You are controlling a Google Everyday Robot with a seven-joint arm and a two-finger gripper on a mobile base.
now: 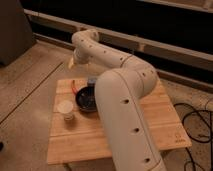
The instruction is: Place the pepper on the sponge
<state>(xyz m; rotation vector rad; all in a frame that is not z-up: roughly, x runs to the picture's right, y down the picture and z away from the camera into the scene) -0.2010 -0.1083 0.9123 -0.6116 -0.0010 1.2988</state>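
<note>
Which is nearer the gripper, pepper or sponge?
The pepper, thin and red, left of the bowl; the gripper hangs beyond the table's far-left corner. The blue-grey sponge lies farther right.

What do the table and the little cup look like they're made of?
Light slatted tabletop: looks like pale wood or bamboo, matte, with visible plank lines. Small pale cup: probably paper or plastic, matte. The claw hovers by the table's far left corner.
</note>
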